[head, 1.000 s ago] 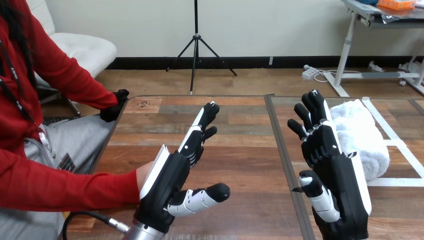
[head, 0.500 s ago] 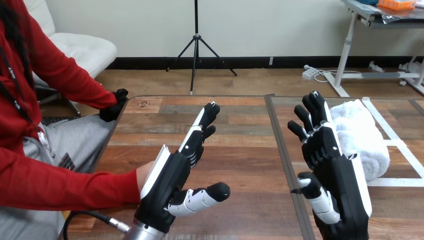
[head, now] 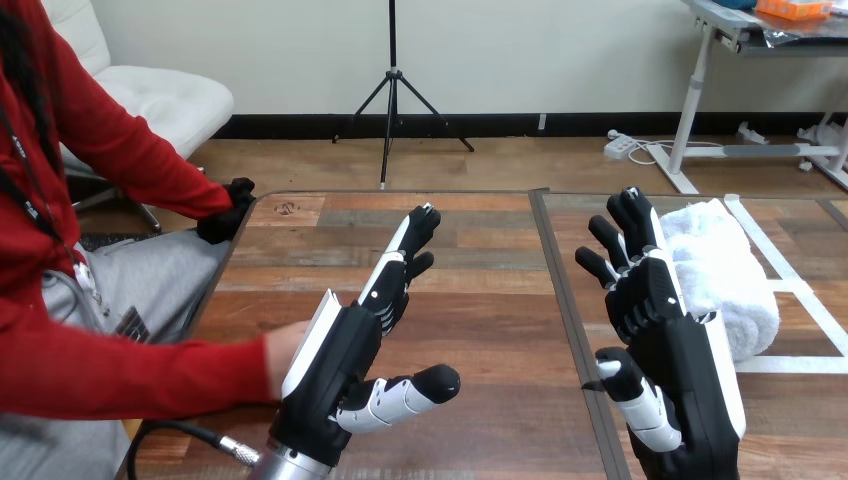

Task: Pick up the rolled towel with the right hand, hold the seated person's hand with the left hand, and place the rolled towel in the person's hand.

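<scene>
A white rolled towel (head: pixel 728 272) lies on the table at the right, inside a white tape square. My right hand (head: pixel 668 345) is raised just left of the towel, fingers straight and spread, holding nothing. My left hand (head: pixel 345 350) hovers over the table's left half, fingers stretched forward and thumb pointing right, empty. The person's hand (head: pixel 283 347) with the red sleeve sits close behind my left hand's back, largely hidden by it. Whether the two touch I cannot tell.
The person's gloved hand (head: pixel 227 214) rests at the table's far left corner. White tape lines (head: pixel 795 290) mark a square around the towel. A dark seam (head: pixel 565 300) runs down the wooden table between my hands.
My right hand has barely moved. The person's red-sleeved arm moved a little. My left hand has stayed in place.
</scene>
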### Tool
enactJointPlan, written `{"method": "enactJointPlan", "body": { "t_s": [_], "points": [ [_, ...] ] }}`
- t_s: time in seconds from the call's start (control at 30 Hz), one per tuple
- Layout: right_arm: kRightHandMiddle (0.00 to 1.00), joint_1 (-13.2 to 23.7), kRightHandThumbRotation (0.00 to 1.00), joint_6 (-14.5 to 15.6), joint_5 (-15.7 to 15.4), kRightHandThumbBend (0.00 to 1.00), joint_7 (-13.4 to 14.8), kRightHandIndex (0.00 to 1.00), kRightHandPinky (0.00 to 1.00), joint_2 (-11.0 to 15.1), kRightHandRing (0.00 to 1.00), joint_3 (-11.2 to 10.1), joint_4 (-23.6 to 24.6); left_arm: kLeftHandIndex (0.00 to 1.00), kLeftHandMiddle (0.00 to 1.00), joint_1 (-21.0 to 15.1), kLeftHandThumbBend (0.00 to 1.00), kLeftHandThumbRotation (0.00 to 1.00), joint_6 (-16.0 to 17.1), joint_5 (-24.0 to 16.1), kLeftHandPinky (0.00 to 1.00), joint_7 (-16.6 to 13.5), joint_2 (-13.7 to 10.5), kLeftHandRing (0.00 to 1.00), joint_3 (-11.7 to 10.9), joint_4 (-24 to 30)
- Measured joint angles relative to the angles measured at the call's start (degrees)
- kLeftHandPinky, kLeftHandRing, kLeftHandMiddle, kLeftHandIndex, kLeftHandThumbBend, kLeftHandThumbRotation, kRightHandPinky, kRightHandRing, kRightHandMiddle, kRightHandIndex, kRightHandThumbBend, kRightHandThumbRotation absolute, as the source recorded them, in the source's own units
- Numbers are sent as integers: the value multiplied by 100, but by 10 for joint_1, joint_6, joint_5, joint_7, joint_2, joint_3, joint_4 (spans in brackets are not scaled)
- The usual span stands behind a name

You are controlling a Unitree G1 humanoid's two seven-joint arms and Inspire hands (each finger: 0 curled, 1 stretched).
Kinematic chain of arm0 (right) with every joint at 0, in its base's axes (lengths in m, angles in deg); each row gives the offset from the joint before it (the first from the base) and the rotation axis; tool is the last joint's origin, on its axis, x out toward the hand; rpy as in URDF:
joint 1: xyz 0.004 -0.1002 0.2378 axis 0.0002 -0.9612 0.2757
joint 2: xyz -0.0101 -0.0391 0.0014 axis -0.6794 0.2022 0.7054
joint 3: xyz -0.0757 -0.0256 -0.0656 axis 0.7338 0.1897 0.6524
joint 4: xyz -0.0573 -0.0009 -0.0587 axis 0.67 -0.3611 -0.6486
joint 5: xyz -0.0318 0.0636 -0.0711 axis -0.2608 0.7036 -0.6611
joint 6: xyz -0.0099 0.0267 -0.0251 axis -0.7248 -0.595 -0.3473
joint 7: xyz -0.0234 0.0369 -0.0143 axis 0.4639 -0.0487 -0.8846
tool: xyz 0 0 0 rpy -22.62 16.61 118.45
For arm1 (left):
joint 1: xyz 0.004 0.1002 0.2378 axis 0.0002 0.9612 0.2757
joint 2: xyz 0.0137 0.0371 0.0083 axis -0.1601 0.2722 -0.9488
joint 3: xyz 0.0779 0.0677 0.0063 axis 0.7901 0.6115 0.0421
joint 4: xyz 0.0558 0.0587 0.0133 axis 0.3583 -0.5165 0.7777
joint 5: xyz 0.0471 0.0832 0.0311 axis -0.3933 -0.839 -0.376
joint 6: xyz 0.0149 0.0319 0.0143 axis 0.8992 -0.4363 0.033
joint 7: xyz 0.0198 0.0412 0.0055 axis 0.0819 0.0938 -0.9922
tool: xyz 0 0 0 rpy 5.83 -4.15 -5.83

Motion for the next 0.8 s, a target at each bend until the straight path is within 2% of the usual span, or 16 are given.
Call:
{"method": "enactJointPlan", "body": {
  "t_s": [0.8],
  "points": [
    [98,0,79,-2,-18,100,6,99,88,1,94,-13,0,100,100,-9,100,76,5,-8,93,3,-1,100,0,-10]
  ]
}}
